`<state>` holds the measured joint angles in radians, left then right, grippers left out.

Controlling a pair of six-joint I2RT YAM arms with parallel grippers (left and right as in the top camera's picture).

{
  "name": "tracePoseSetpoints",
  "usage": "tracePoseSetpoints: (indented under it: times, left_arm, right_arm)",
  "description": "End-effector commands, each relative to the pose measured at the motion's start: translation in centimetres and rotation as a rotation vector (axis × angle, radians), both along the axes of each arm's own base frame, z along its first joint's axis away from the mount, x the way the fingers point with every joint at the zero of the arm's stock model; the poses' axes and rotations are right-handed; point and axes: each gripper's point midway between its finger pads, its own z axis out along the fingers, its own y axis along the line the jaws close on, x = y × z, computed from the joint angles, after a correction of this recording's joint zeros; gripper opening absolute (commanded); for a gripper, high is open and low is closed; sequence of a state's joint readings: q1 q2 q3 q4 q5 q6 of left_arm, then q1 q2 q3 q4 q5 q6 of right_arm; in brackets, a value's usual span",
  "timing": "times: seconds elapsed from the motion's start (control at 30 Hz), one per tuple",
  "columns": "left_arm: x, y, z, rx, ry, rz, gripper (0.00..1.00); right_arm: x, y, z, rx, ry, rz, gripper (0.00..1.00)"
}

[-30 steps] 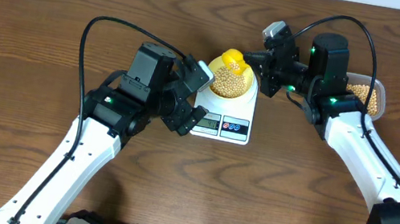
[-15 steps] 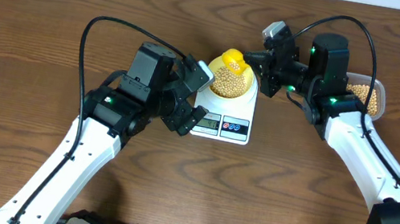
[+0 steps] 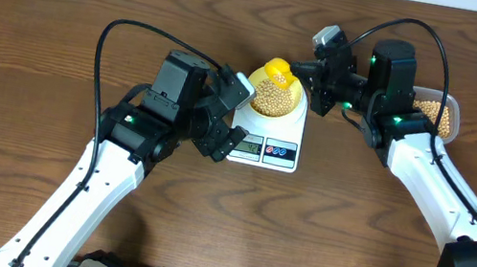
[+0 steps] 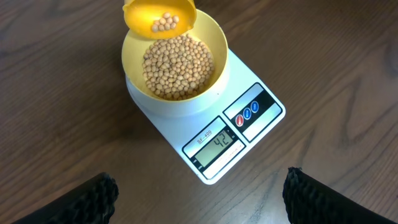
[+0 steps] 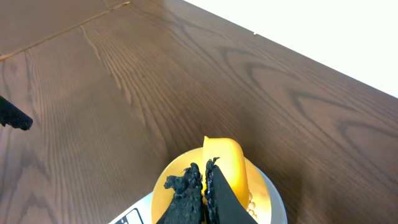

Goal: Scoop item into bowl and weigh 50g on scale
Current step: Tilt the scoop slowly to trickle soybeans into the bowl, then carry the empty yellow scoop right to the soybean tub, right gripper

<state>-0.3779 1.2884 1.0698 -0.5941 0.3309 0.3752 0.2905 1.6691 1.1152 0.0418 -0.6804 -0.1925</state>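
Note:
The pale-yellow bowl (image 4: 216, 36) stands on the white scale (image 4: 180, 127), holding a heap of tan beans (image 4: 178, 67). The scale's display reads 42. A yellow scoop (image 4: 160, 15) with a few beans in it hangs tilted over the bowl's far rim. My right gripper (image 5: 205, 173) is shut on the scoop (image 5: 227, 162) at its handle, just above the bowl (image 5: 166, 186). My left gripper (image 4: 199, 196) is open and empty, hovering over the bare table in front of the scale. From overhead, the left gripper (image 3: 221, 121) is left of the scale (image 3: 279, 155) and the right gripper (image 3: 307, 73) is beside the bowl (image 3: 295, 96).
A clear plastic tub (image 3: 450, 116) with more beans sits at the right, partly behind the right arm. Dark wooden table (image 3: 40, 42) stretches all round the scale. Cables loop above both arms.

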Motion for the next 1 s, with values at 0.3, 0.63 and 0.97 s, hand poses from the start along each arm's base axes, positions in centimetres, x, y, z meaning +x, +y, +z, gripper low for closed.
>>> tracePoseSetpoints:
  times: [0.3, 0.63, 0.97]
  left_arm:
    - [-0.2, 0.0, 0.2, 0.005, -0.015, -0.014, 0.87]
    - [-0.2, 0.0, 0.2, 0.005, -0.015, -0.014, 0.87]
    - [-0.2, 0.0, 0.2, 0.005, -0.015, -0.014, 0.87]
  right_arm:
    - [-0.3, 0.4, -0.2, -0.102, -0.178, 0.108, 0.01]
    - [-0.8, 1.1, -0.1, -0.118, -0.232, 0.161, 0.01]
    - [0.2, 1.0, 1.6, -0.044, -0.225, 0.101, 0.01]
